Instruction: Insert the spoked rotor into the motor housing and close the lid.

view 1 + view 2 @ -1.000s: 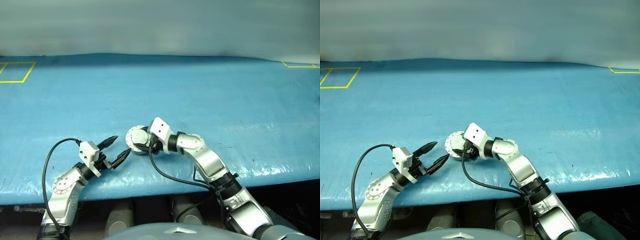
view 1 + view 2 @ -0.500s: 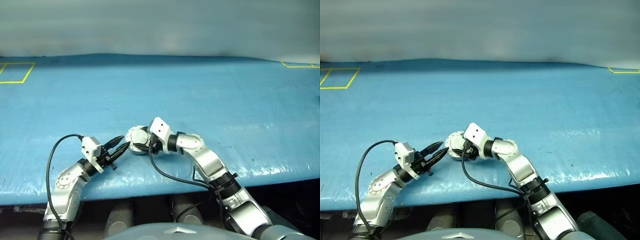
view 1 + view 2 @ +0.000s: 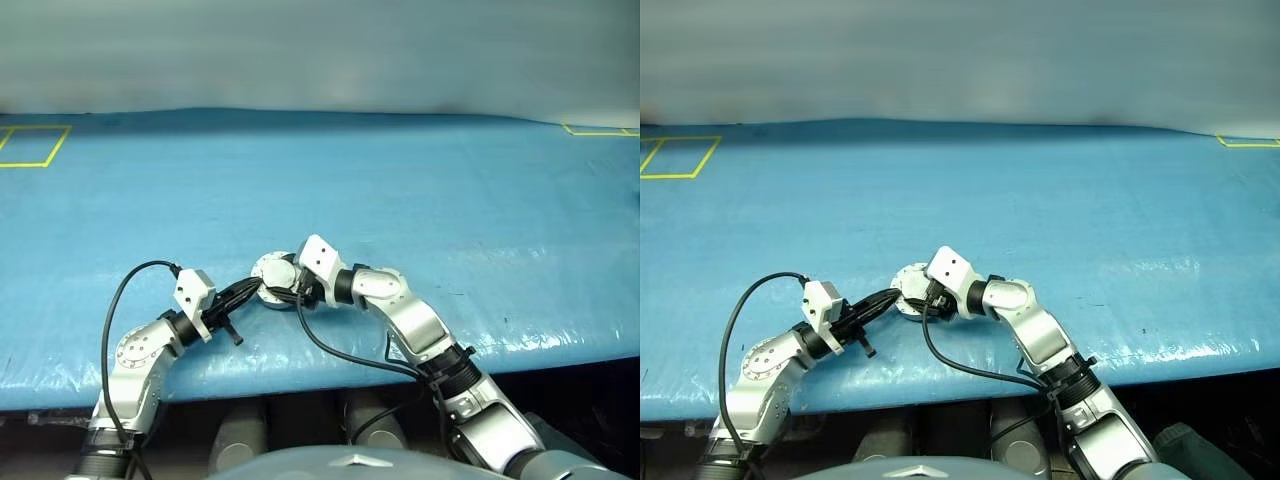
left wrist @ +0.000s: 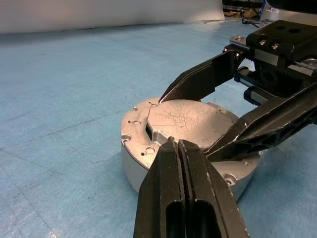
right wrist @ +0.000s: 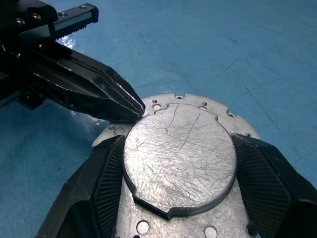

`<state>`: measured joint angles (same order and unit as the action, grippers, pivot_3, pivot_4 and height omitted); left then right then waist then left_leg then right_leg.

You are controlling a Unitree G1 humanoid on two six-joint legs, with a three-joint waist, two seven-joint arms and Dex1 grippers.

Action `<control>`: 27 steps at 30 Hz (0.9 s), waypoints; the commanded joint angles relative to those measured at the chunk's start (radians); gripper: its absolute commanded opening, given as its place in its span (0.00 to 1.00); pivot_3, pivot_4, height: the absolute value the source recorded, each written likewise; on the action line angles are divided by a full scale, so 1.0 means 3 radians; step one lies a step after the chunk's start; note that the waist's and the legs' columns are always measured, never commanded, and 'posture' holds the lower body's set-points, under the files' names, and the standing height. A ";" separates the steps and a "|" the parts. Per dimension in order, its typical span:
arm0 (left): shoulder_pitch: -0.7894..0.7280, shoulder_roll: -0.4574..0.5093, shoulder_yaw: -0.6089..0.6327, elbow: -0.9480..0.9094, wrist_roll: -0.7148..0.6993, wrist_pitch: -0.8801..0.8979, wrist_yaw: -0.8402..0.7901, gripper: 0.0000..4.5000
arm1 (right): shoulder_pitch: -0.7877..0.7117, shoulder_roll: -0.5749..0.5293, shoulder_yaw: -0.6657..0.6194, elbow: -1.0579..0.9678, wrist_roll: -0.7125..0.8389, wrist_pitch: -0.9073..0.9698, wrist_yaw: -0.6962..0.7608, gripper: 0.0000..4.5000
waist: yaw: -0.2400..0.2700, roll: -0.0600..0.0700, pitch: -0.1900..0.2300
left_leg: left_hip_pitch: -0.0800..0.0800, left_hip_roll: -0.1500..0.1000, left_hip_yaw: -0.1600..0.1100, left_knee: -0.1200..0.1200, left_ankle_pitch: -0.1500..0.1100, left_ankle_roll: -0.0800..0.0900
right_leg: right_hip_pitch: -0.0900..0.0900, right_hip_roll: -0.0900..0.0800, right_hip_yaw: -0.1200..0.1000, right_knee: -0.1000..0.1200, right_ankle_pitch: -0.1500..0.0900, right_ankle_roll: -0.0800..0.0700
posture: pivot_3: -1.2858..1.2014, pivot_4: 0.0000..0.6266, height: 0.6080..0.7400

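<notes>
Surface (image 3: 420,190): wide blue plastic-sheeted surface with yellow tape outlines at its far left and far right corners; it carries the assembly near its front edge, roughly at the middle
Left tool (image 3: 258,288): black two-fingered tool on a silver and white arm with a looping black cable; fingers pressed flat together with no gap between them, holding nothing; in the left wrist view the joined tips (image 4: 172,147) meet the top face of the assembly at the near edge of its raised centre
Lid (image 5: 179,148): round silver-grey metal disc with a scratched, plain raised centre and a lower flange dotted with small screw holes; lies face up, level on top of the round metal body beneath it; a small square notch shows in the edge of the raised centre in the left wrist view
Motor housing (image 4: 143,174): short round silver metal body under the lid, standing on the blue sheet; just its smooth outer wall shows, so windings and rotor cannot be told
Right tool (image 5: 178,163): black two-fingered tool with ridged pads, reaching in from the right; fingers spread wide, one on each side of the lid's raised centre, pads against its edge, so it grips the lid across its width
Between the tools: the left tool's tips sit just beside the right tool's nearer finger, over the same disc
</notes>
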<state>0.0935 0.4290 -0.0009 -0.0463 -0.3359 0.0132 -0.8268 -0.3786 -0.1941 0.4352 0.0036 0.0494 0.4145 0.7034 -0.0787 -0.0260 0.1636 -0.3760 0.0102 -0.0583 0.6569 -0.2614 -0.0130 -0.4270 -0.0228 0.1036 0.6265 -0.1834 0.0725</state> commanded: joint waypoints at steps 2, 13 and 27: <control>0.0084 0.0044 -0.0055 0.0017 0.0090 0.0051 0.0011 0.01 | 0.0056 -0.0010 -0.0049 0.0033 -0.0006 0.0100 -0.0065 0.67 | 0.0002 0.0002 -0.0009 | 0.0000 0.0000 0.0000 0.0000 0.0000 0.0000 | 0.0000 0.0000 0.0000 0.0000 0.0000 0.0000 | 0.52 0.24 1.00; 0.0063 -0.0003 -0.0084 0.0064 0.0119 -0.0073 0.0010 0.00 | 0.0082 -0.0015 -0.0291 -0.0479 0.0224 0.0159 -0.0146 1.00 | 0.0036 0.0004 -0.0009 | -0.0004 -0.0002 0.0000 -0.0001 0.0000 0.0000 | -0.0003 -0.0002 0.0000 -0.0003 0.0000 0.0000 | 0.52 0.24 1.00; 0.0027 -0.0136 -0.0101 0.0168 0.0160 -0.0309 0.0053 0.00 | 0.0541 0.0697 -0.2140 -0.0895 0.2348 0.2404 -0.0976 1.00 | 0.0049 0.0005 -0.0008 | -0.0009 -0.0003 -0.0004 -0.0001 0.0000 0.0000 | -0.0003 -0.0005 -0.0002 -0.0005 -0.0001 0.0000 | 0.52 0.24 1.00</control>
<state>0.1024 0.3941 -0.0129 -0.0097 -0.3114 -0.0756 -0.8121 -0.2172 -0.0140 -0.1382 -0.2849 0.6642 1.0597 0.4569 -0.0640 -0.0243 0.1611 -0.3787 0.0095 -0.0595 0.6565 -0.2615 -0.0130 -0.4281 -0.0240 0.1030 0.6251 -0.1836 0.0725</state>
